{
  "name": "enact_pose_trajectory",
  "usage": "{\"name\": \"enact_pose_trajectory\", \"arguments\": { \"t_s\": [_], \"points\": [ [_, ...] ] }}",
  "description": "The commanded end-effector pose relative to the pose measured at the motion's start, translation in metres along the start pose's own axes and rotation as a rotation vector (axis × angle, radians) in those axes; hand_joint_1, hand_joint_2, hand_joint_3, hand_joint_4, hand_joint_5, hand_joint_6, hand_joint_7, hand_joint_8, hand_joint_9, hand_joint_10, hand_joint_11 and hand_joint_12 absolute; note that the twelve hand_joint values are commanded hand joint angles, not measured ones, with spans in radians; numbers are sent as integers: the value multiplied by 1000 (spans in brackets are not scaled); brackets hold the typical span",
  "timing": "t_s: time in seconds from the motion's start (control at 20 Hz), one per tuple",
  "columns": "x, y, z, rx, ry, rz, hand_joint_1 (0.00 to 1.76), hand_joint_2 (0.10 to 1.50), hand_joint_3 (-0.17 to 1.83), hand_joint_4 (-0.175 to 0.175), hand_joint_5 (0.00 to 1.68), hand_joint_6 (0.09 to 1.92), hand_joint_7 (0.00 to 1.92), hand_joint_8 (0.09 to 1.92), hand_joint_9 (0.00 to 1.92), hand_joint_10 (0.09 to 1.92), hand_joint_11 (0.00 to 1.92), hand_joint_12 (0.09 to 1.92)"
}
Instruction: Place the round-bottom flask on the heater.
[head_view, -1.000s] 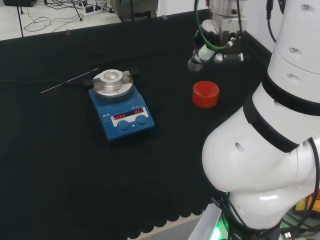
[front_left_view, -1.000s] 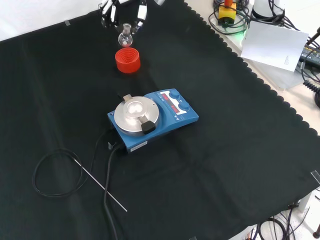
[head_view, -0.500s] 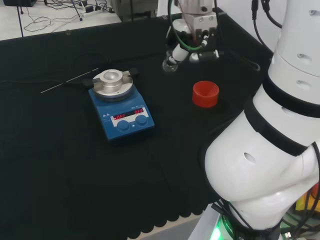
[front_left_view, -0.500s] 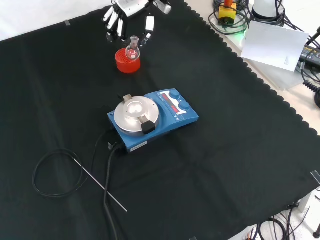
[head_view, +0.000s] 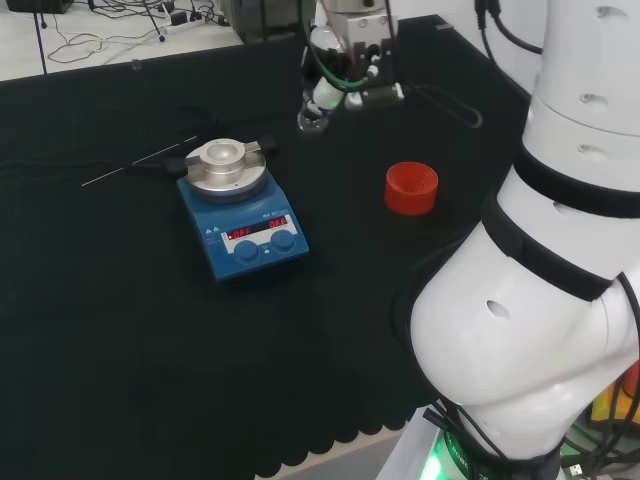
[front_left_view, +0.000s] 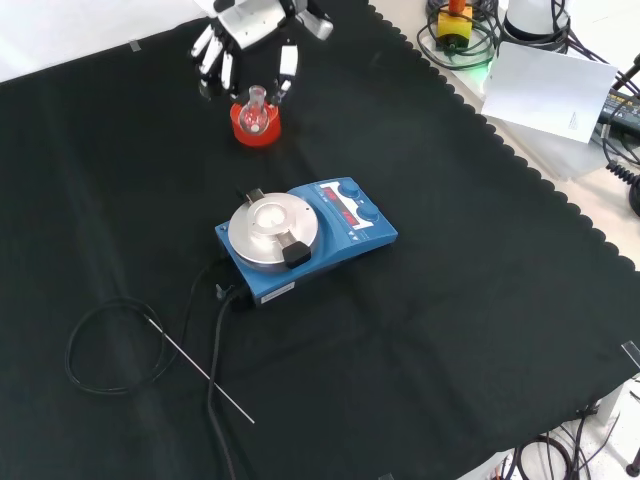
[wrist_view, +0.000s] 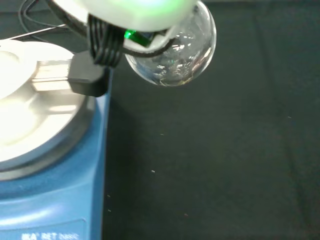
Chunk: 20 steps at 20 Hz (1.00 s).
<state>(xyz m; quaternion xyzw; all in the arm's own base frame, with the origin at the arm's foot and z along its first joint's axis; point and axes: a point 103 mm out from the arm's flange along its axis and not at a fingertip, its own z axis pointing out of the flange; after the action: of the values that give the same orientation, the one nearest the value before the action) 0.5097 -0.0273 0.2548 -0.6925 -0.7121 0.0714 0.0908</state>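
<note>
The clear round-bottom flask (head_view: 312, 120) hangs in the air, bulb down, with the hand (head_view: 342, 88) shut on its neck. It is above the cloth, between the red ribbed ring stand (head_view: 411, 188) and the blue heater (head_view: 243, 222), to the right of the heater's round metal plate (head_view: 225, 165). In the front view the flask (front_left_view: 256, 112) shows in front of the red stand (front_left_view: 243, 131), under the hand (front_left_view: 245, 28), whose fingers (front_left_view: 286, 66) hang beside its neck. The wrist view has the bulb (wrist_view: 172, 50) close beside the heater plate (wrist_view: 35, 115), apart from it.
A black cable (front_left_view: 212, 370) runs from the heater's back into a loop (front_left_view: 100, 345) on the cloth. A thin metal rod (front_left_view: 200, 368) lies beside it. Papers and cables (front_left_view: 545, 85) lie past the cloth's scalloped edge. The arm's white links (head_view: 540, 260) stand at the head view's right.
The hand has carried the flask away from above the red stand toward the heater: leftward in the head view, nearer in the front view. Heater and stand have stayed put.
</note>
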Motion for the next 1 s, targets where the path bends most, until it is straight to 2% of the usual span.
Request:
{"name": "enact_pose_trajectory", "arguments": {
  "t_s": [0.05,1.0],
  "points": [
    [41,27,3,34,-18,-46,1110,644,781,135,1165,923,512,663,729,567,389,1333],
    [102,44,-4,49,-53,-126,1111,642,786,132,1165,925,510,665,728,566,390,1331]
  ]
}}
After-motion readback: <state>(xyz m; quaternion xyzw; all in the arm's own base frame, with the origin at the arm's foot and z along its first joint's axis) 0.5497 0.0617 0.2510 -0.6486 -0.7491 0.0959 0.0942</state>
